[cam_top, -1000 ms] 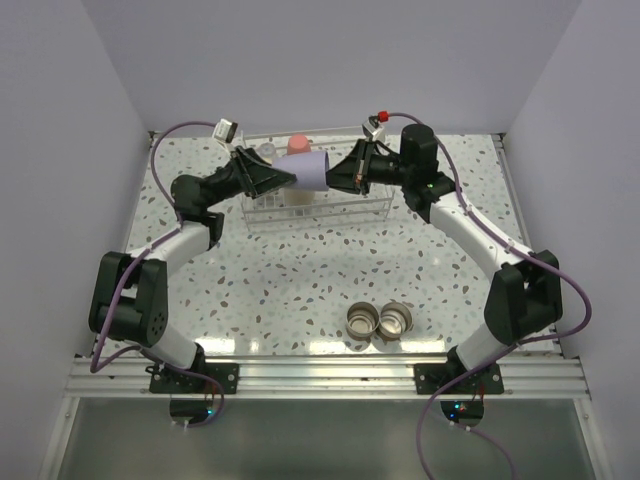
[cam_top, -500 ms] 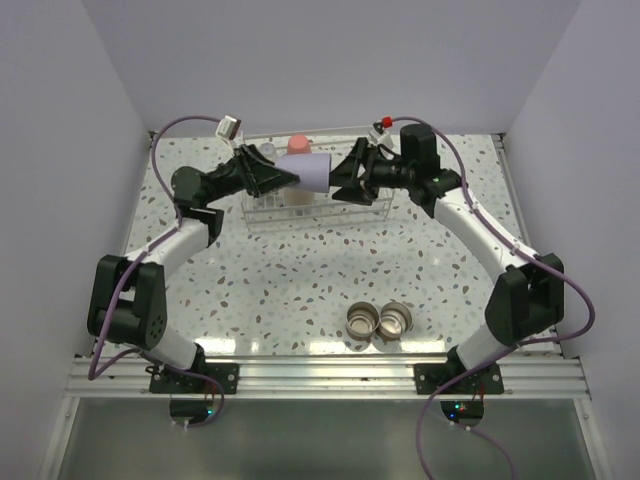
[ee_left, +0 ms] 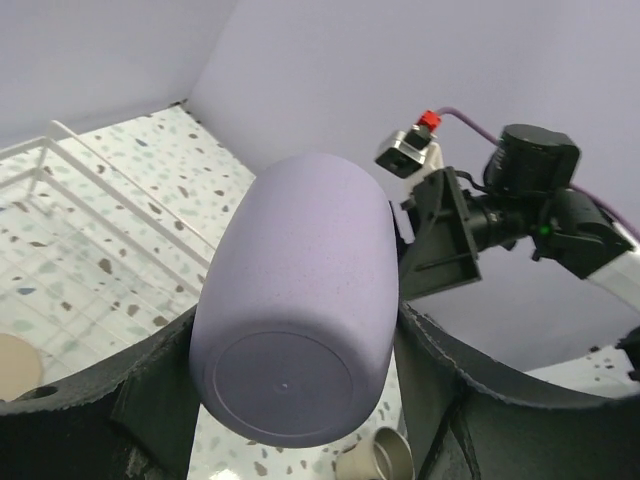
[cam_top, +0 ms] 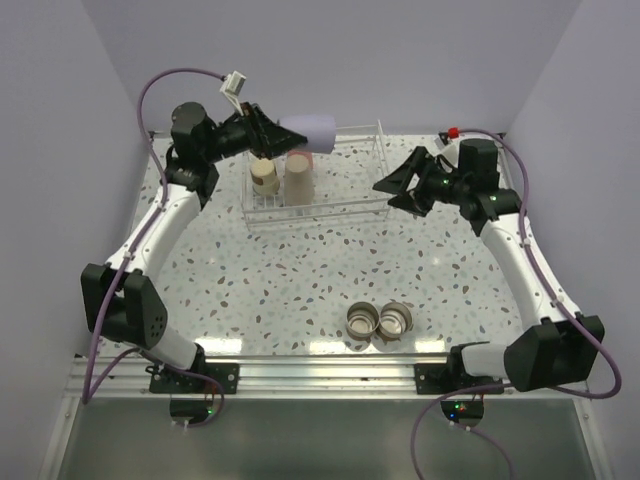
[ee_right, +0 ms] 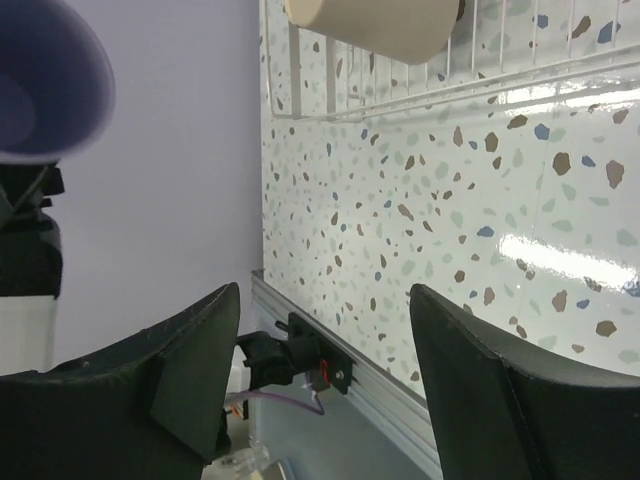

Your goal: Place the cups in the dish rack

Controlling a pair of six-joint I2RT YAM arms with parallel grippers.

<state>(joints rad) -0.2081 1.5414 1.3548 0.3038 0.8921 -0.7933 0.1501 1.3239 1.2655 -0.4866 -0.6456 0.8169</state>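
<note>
Black jaws of the left gripper (ee_left: pixel 295 400) are clamping the lavender cup (ee_left: pixel 300 270) by its sides, one finger (ee_left: pixel 150 400) on each flank. The cup is lying on its side in the grip, with its flat base facing the left wrist camera and its mouth pointing away from the wrist. From the top view, this gripper is holding the cup in the air above the rear left corner of the dish rack (cam_top: pixel 350 205), so the rack is sitting below the loaded jaws and extending away from them toward the other arm. Inside the rack, beneath and just in front of those jaws, a beige cup (cam_top: pixel 299 182) and a smaller tan-faced cup (cam_top: pixel 264 178) are standing side by side. The right gripper (cam_top: pixel 392 190) is hanging just beyond the opposite end of the rack, clear of the wires, with its jaws spread wide and nothing between them. In the right wrist view the rack and the beige cup are appearing ahead of the open jaws, well apart from the fingertips. Two steel cups (cam_top: pixel 380 321) are resting together on the speckled table (cam_top: pixel 300 270), far from both sets of jaws and close to the arm bases.
</note>
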